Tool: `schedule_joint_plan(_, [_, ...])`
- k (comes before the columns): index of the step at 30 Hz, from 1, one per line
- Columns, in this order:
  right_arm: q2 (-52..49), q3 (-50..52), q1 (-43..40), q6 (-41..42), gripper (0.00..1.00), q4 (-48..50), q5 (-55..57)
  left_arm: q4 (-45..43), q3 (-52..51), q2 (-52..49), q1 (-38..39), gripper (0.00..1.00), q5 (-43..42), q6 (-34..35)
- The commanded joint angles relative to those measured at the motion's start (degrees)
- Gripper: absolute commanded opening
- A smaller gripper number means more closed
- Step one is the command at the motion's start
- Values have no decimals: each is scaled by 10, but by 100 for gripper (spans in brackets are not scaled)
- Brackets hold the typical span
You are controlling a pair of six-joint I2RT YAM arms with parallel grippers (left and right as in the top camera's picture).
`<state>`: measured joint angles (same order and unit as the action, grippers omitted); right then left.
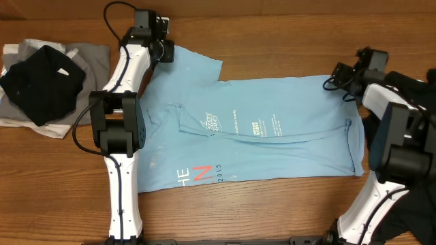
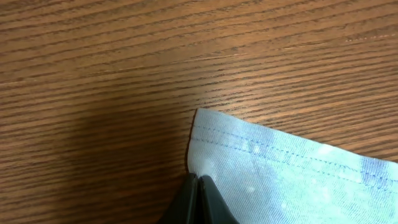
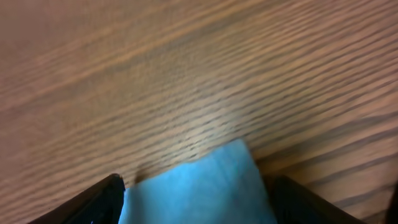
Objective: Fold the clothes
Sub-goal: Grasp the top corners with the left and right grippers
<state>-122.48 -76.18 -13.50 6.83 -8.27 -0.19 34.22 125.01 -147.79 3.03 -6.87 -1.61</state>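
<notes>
Light blue T-shirt [image 1: 272,143] lies spread flat across the middle of the wooden table [image 1: 286,27], between the two arms. Small white print shows at its centre. Coral-red and white lettering shows near its lower left corner in the overhead view.

Left pincer [image 1: 162,42]: positioned at the far left corner of the T-shirt. The left wrist view shows its fingertips [image 2: 208,194] pressed together on the edge of a stitched corner [image 2: 214,134] of the blue fabric. The pinch sits just inside the corner point, and the rest of the corner lies flat on the wood.

Right pincer [image 1: 338,76]: positioned at the far right corner of the T-shirt. In the right wrist view its fingers [image 3: 102,196] stand spread apart. A blue fabric corner lies on the table between them. Contact with either finger cannot be confirmed.

Black garment [image 1: 37,85]: lies bunched on a grey cloth [image 1: 95,58] at the left end of the table, apart from both pincers.
</notes>
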Motion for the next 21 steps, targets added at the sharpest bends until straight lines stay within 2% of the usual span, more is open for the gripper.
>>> schedule_joint_plan(1, [-23,-8,26,-24,79,-2,59,-2,3,-19,5,4,-2,3])
schedule_joint_plan(5, [-23,-8,34,-24,78,-3,81,-2,3,-19,5,4,-2,3])
schedule_joint_plan(11, [-23,-8,30,-21,68,-8,94,-2,3,-19,5,4,-2,3])
schedule_joint_plan(17, [-23,-8,28,-19,34,-13,126,-9,3,-19,5,4,-2,3])
schedule_joint_plan(21, [-23,-8,28,17,14,-12,136,-17,4,-14,5,4,-3,3])
